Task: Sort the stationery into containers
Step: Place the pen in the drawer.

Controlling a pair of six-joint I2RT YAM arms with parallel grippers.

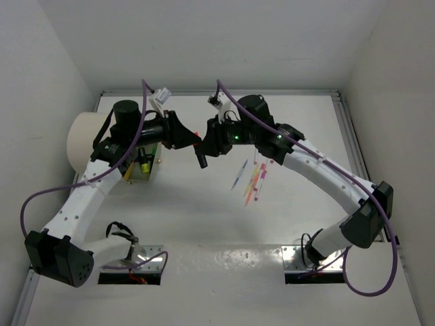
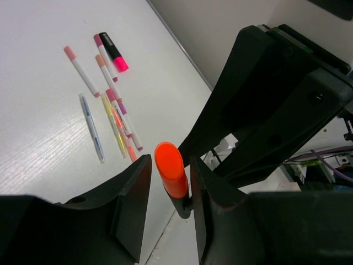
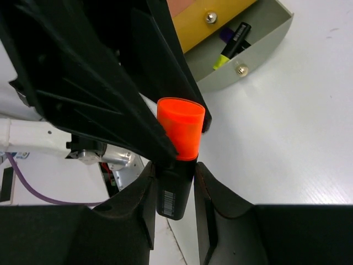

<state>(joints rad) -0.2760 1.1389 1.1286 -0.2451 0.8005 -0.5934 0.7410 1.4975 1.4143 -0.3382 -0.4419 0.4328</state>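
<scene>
A black highlighter with a neon orange cap (image 3: 179, 138) is held in mid-air between both grippers. My right gripper (image 3: 174, 171) is shut on its black body. My left gripper (image 2: 170, 165) is open, its jaws on either side of the orange cap (image 2: 171, 171), with a gap on one side. From above, the left gripper (image 1: 189, 138) and right gripper (image 1: 207, 144) meet tip to tip right of the bins (image 1: 144, 166). Several thin pens (image 1: 251, 180) lie on the table. They also show in the left wrist view (image 2: 113, 118) beside a pink-capped highlighter (image 2: 113, 52).
The white drum (image 1: 85, 139) stands at the left wall with the bins on its right side. The greenish bin (image 3: 265, 38) holds a yellow-green capped highlighter (image 3: 231, 44), and a yellow bin (image 3: 209, 25) sits beside it. Walls enclose the table.
</scene>
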